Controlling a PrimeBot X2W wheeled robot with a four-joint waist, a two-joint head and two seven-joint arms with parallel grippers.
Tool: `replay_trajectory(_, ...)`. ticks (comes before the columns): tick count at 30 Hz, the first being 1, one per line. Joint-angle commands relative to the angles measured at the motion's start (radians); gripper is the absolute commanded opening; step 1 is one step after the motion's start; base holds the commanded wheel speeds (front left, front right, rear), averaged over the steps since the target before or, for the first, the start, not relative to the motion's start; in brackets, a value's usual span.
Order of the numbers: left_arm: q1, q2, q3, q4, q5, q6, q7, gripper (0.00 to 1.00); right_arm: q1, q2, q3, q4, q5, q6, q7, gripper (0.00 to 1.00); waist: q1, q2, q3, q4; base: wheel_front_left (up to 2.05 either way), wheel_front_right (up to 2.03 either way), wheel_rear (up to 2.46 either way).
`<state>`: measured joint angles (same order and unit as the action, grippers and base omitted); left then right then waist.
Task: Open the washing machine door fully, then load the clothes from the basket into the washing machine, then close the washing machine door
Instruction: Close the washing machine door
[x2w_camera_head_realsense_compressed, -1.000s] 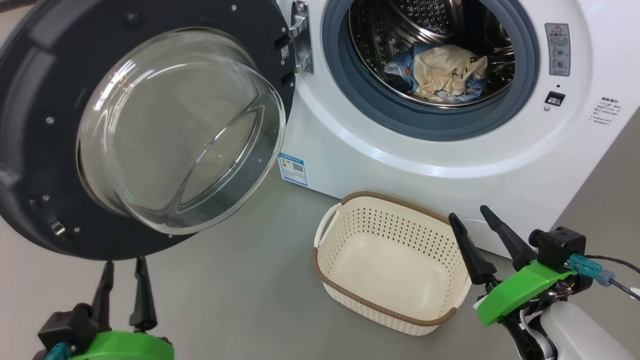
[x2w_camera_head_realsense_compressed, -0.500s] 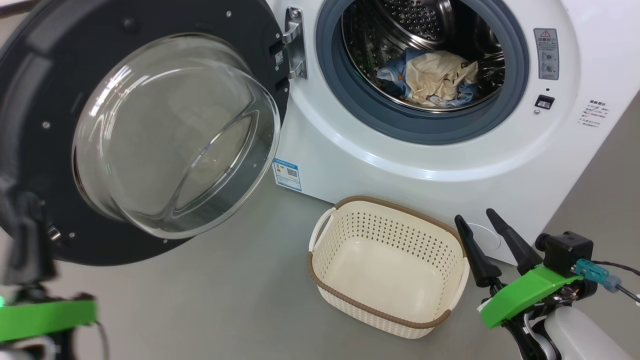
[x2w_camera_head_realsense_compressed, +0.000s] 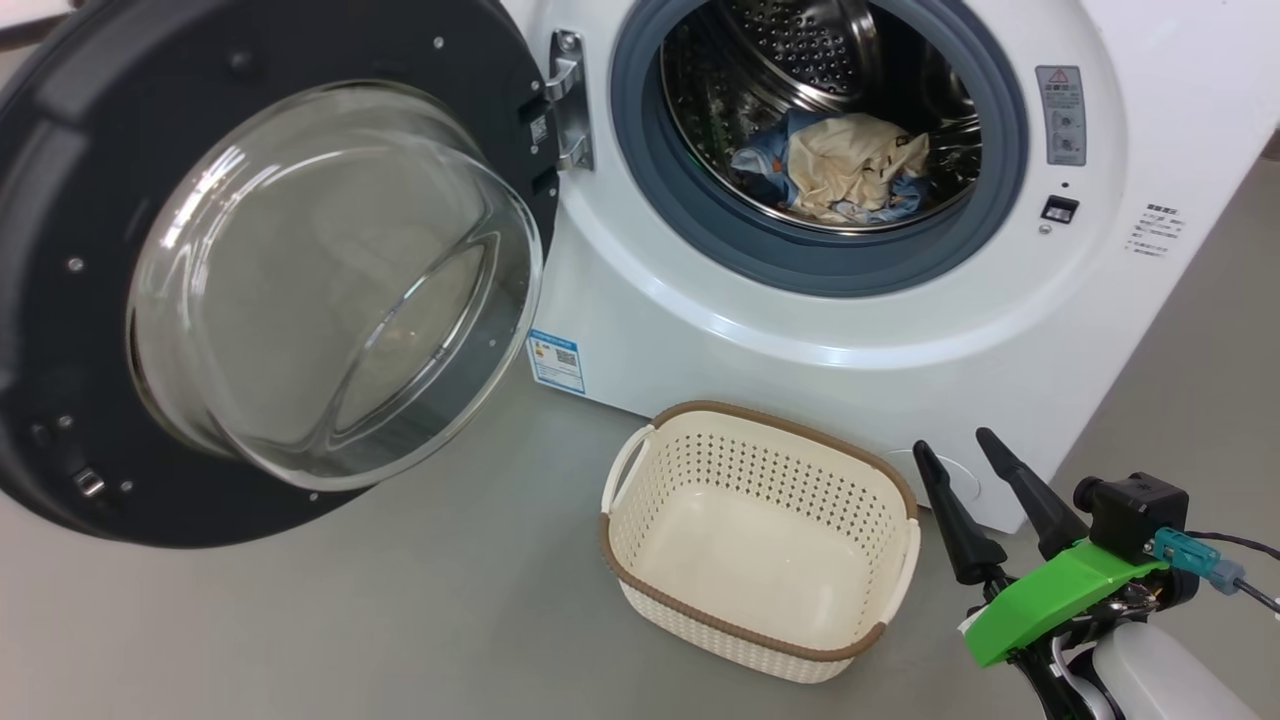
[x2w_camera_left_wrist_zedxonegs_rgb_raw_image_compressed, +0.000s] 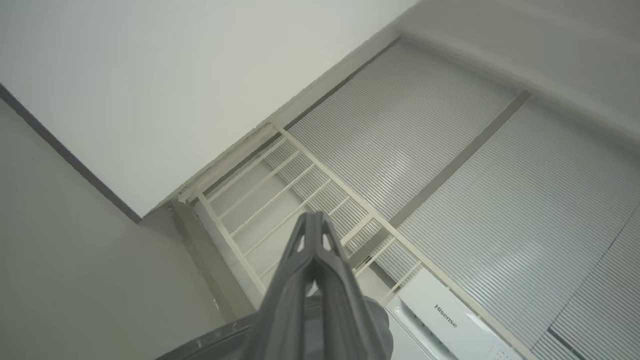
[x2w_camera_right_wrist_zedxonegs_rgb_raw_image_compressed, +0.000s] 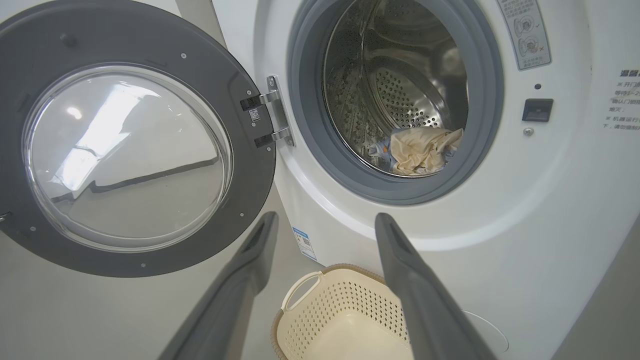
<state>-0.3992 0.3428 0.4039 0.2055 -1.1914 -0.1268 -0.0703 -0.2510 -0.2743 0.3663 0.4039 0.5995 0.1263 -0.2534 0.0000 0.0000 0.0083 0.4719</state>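
Note:
The washing machine door (x2w_camera_head_realsense_compressed: 250, 50) stands swung open at the left, its glass bowl (x2w_camera_head_realsense_compressed: 330, 290) bulging toward me. Inside the drum of the white washing machine (x2w_camera_head_realsense_compressed: 700, 340) lie the clothes (x2w_camera_head_realsense_compressed: 830, 170), cream and light blue. The basket (x2w_camera_head_realsense_compressed: 760, 470) sits on the floor before the machine with nothing in it. My right gripper (x2w_camera_head_realsense_compressed: 952, 445) is open just right of the basket, holding nothing. Its wrist view shows the right gripper (x2w_camera_right_wrist_zedxonegs_rgb_raw_image_compressed: 326, 220) facing the door (x2w_camera_right_wrist_zedxonegs_rgb_raw_image_compressed: 252, 165), the clothes (x2w_camera_right_wrist_zedxonegs_rgb_raw_image_compressed: 420, 150) and the basket (x2w_camera_right_wrist_zedxonegs_rgb_raw_image_compressed: 340, 310). My left gripper (x2w_camera_left_wrist_zedxonegs_rgb_raw_image_compressed: 313, 220) is shut on nothing and points upward.
Grey floor (x2w_camera_head_realsense_compressed: 400, 620) spreads under the door and around the basket. A blue label sticker (x2w_camera_head_realsense_compressed: 556, 360) sits at the machine's lower left, and the door latch slot (x2w_camera_head_realsense_compressed: 1058, 208) to the right of the opening. Past the left fingers are a pale wall, slatted panels and the machine's top (x2w_camera_left_wrist_zedxonegs_rgb_raw_image_compressed: 440, 320).
My left gripper has shut and lifted out of the head view's lower left. The camera has shifted a little. The right gripper, basket and clothes keep their places.

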Motion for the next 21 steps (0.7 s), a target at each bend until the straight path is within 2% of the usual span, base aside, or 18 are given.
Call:
replay_trajectory(1, -0.055, 0.061, 0.049, 0.008, -0.036, -0.004, 0.018, 0.00, 0.006, -0.016, 0.014, -0.021, -0.003, 0.004, -0.008, 1.00, 0.0000, 0.0000, 0.000, -0.007, 0.00, 0.00, 0.00)
replay_trajectory(4, -0.118, 0.097, 0.113, 0.133, -0.160, -0.004, 0.077, 0.00, -0.006, -0.024, 0.022, -0.022, -0.003, 0.004, -0.008, 1.00, 0.0000, 0.0000, 0.009, -0.025, 0.00, 0.00, 0.00)
replay_trajectory(8, -0.174, 0.146, 0.157, 0.286, -0.240, -0.004, 0.133, 0.00, -0.020, -0.038, 0.031, -0.018, -0.005, 0.004, -0.008, 1.00, 0.0000, 0.0000, 0.032, -0.055, 0.00, 0.00, 0.00)
replay_trajectory(16, -0.223, 0.221, 0.220, 0.493, -0.304, -0.004, 0.167, 0.00, -0.047, -0.072, 0.038, -0.019, -0.011, 0.004, -0.008, 1.00, 0.0000, 0.0000, 0.090, -0.129, 0.00, 0.00, 0.00)
replay_trajectory(21, -0.221, 0.237, 0.234, 0.564, -0.320, -0.004, 0.184, 0.00, -0.056, -0.082, 0.045, -0.023, -0.012, 0.004, -0.008, 1.00, 0.0000, 0.0000, 0.110, -0.167, 0.00, 0.00, 0.00)
